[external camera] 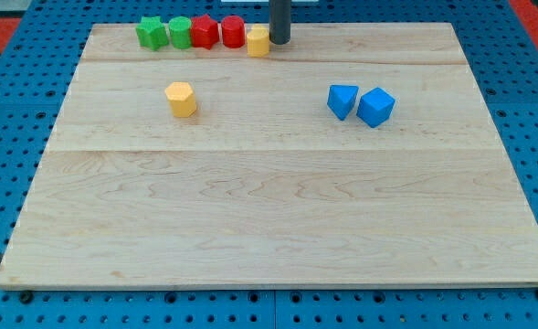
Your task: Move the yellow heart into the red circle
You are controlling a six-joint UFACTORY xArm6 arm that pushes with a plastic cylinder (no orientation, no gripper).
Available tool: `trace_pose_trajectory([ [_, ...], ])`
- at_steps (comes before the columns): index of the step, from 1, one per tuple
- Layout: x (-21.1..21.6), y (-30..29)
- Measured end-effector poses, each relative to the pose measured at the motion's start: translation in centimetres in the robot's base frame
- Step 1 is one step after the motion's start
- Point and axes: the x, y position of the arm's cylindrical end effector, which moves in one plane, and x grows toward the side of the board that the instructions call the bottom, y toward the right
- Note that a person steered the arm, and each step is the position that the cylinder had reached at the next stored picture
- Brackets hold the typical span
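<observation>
A yellow heart block (258, 41) sits near the view's top edge of the board, touching the right side of a red circle block (233, 31). My tip (279, 41) stands right against the heart's right side. To the left of the red circle runs a row: another red block (205, 32), a green block (179, 32) and a green star-like block (152, 33).
A yellow hexagon block (181, 99) lies left of centre. Two blue blocks (342, 100) (375, 106) sit side by side at the right. The wooden board (278, 219) lies on a blue pegboard; the row of blocks is close to the board's top edge.
</observation>
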Motion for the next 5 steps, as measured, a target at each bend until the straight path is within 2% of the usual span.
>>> trace_pose_trajectory([
  [1,2.6,2.8],
  [2,6.0,1.4],
  [3,5.3,-0.9],
  [5,4.2,-1.3],
])
